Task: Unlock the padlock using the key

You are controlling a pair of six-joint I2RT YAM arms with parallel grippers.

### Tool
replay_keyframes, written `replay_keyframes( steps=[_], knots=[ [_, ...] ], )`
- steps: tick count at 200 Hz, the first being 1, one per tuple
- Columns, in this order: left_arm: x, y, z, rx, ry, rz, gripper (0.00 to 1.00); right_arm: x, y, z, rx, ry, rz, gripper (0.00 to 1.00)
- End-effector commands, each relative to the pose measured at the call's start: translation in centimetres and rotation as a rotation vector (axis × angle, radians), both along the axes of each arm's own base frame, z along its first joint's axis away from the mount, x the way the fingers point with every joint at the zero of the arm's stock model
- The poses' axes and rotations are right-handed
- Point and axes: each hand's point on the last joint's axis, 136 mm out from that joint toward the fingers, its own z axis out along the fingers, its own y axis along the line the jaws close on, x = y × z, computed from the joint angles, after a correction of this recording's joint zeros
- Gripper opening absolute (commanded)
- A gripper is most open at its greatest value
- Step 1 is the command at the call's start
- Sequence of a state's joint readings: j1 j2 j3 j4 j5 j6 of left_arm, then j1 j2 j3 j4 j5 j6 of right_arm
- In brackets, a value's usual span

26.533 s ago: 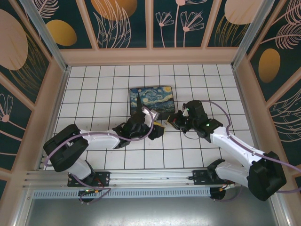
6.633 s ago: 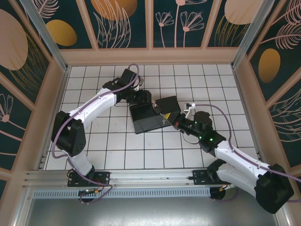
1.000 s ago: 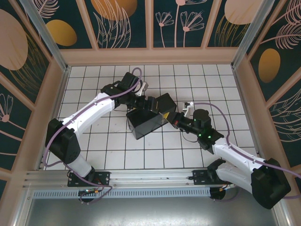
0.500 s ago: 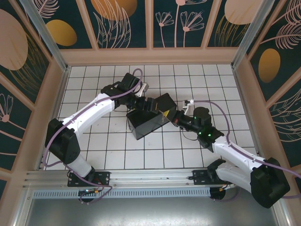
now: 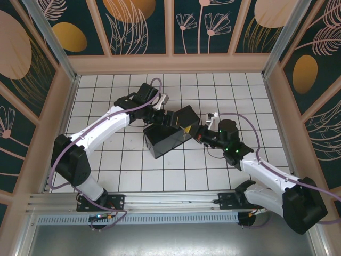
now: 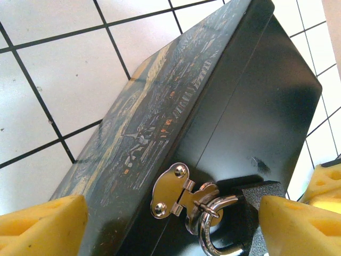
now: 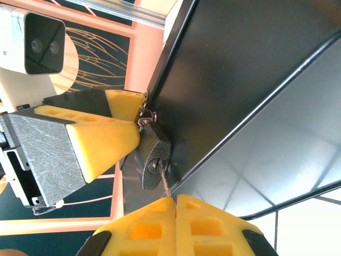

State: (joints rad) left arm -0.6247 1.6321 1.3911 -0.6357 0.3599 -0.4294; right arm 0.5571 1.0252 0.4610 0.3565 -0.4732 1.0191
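Observation:
The black box (image 5: pixel 165 140) stands tipped on edge, its front turned up. My left gripper (image 5: pixel 169 116) reaches down over its front with jaws wide. In the left wrist view one pad (image 6: pixel 42 226) lies on the painted lid (image 6: pixel 144 122). The other pad (image 6: pixel 298 224) presses the padlock (image 6: pixel 253 213), whose shackle hangs in the silver hasp (image 6: pixel 170 192). My right gripper (image 7: pixel 175 200) is shut on the key (image 7: pixel 165 184), whose tip sits in the keyhole of the padlock (image 7: pixel 153 160). The left gripper's fingers (image 7: pixel 104 144) touch the padlock's top.
White tiled floor (image 5: pixel 106 160) lies all round the box. Wooden walls with dark painted panels (image 5: pixel 48 122) close in three sides. The metal rail (image 5: pixel 170 205) with both arm bases runs along the near edge.
Long before, the box lay flat with the lid up; now it is tipped. Over the last second my left jaws narrowed a little and the right wrist shifted slightly up.

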Motion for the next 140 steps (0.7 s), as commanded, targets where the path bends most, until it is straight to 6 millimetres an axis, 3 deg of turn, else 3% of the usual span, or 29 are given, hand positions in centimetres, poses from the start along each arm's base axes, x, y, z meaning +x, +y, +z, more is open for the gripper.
replay_keyframes(
  steps=[1, 140],
  knots=[
    [-1.45, 0.92, -2.24, 0.059, 0.063, -0.018, 0.83, 0.19, 0.16, 1.28, 0.016, -0.042, 0.011, 0.00],
    [-1.50, 0.92, -2.23, 0.058, 0.060, -0.020, 0.82, 0.21, 0.37, 1.93, 0.030, -0.073, 0.023, 0.00]
  ],
)
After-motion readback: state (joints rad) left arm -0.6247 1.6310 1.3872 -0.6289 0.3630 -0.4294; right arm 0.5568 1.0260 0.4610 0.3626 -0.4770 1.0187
